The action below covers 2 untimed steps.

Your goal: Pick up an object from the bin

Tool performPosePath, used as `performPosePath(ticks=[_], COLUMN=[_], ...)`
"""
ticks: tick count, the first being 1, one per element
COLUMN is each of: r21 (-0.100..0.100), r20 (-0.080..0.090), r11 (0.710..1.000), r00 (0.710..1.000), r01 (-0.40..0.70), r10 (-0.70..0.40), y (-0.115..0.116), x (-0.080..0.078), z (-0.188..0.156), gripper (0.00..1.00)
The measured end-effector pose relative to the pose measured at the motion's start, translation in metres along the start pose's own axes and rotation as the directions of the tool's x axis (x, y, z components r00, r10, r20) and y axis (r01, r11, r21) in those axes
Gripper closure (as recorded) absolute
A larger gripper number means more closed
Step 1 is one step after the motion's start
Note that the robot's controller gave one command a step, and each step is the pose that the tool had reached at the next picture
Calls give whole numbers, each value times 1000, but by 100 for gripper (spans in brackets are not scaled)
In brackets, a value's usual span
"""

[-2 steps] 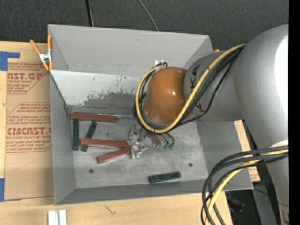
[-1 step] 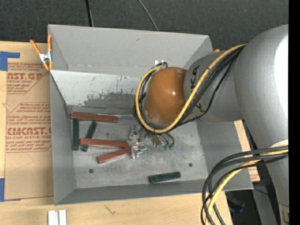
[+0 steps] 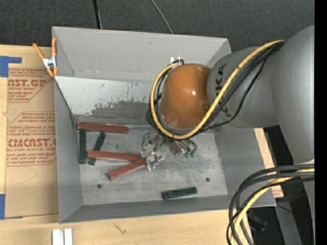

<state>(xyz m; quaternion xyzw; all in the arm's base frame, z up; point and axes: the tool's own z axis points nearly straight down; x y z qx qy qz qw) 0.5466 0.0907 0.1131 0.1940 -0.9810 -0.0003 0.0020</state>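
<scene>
Gripper (image 3: 152,158) is low on the bin (image 3: 102,55) floor, tucked under the orange wrist cover (image 3: 181,101), which blocks the view from above, so I can't tell if it's released or clamped. The likely target is the slanted red-brown stick (image 3: 125,170). Its near end sits right at the gripper tip, touching or nearly so, and the rest runs away to the tool's left and slightly toward the front wall. That end makes sense as a grasp point, since it's the closer end. A second red-brown stick (image 3: 110,155) lies just to the tool's left and closes in on the first one there like a V. A third red-brown stick (image 3: 102,128) lies further left by the back slope. Two dark green sticks (image 3: 82,147) are beyond that, close together. A lone dark green stick (image 3: 179,193) is near the front wall, well clear. Nothing looks lifted yet.
</scene>
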Motion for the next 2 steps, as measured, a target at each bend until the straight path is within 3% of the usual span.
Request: performPosePath(ticks=[1, 2], r21=[1, 1], r20=[4, 6], r11=[1000, 999], r00=[1000, 999], r01=[14, 51], r10=[-14, -51], y=[21, 14], x=[-37, 1], z=[-63, -107], gripper=[100, 100])
